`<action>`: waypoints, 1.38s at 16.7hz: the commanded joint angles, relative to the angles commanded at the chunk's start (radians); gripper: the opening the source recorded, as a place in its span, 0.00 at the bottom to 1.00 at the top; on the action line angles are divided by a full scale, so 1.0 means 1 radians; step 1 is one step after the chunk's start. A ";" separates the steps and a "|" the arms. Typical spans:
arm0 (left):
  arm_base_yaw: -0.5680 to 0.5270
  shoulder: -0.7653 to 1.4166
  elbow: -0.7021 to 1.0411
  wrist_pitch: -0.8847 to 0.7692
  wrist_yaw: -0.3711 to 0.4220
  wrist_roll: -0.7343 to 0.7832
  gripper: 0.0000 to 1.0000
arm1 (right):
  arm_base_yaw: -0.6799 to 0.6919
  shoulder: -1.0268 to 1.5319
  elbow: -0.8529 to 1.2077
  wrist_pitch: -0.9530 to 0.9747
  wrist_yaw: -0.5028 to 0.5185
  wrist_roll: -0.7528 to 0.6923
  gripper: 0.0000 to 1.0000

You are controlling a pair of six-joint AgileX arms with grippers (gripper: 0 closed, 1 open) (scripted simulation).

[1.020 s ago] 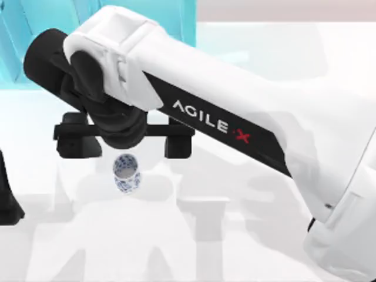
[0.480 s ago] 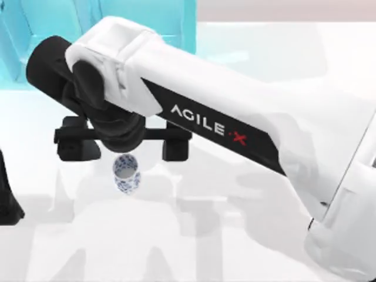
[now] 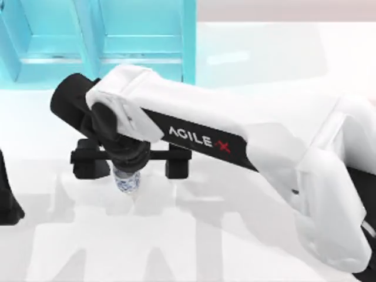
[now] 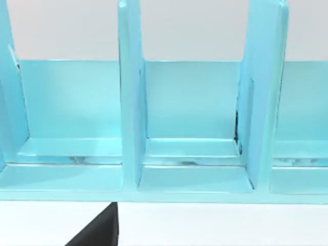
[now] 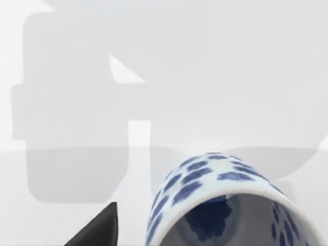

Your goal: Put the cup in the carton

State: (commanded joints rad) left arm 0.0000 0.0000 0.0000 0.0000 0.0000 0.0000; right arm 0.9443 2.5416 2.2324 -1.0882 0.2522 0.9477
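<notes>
The cup point(image 3: 126, 181) stands on the white table point(image 3: 235, 235) toward the top view's left, in front of the blue carton point(image 3: 141, 35) and well apart from it. The right gripper point(image 3: 130, 164) sits directly over the cup, its fingers spread wide, one on either side of the cup with clear space at each. No contact is visible. The wrist hides the cup's rim from above. In the right wrist view the cup's patterned wall point(image 5: 205, 174) lies close under the camera, its mouth turned toward the lens. Judgement: the cup's axis runs roughly upright and lies between the jaws, so closing is the move this alignment serves. The right arm is plainly nearer. The left arm is parked at the table's left, its camera facing the carton's compartments point(image 4: 189, 102).
</notes>
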 joint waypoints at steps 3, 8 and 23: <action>0.000 0.000 0.000 0.000 0.000 0.000 1.00 | -0.001 0.001 -0.004 0.004 0.000 -0.001 1.00; 0.000 0.000 0.000 0.000 0.000 0.000 1.00 | -0.001 0.001 -0.004 0.004 0.000 -0.001 0.70; 0.000 0.000 0.000 0.000 0.000 0.000 1.00 | -0.001 0.001 -0.004 0.004 0.000 -0.001 0.00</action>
State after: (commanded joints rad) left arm 0.0000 0.0000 0.0000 0.0000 0.0000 0.0000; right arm 0.9437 2.5422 2.2282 -1.0837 0.2521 0.9471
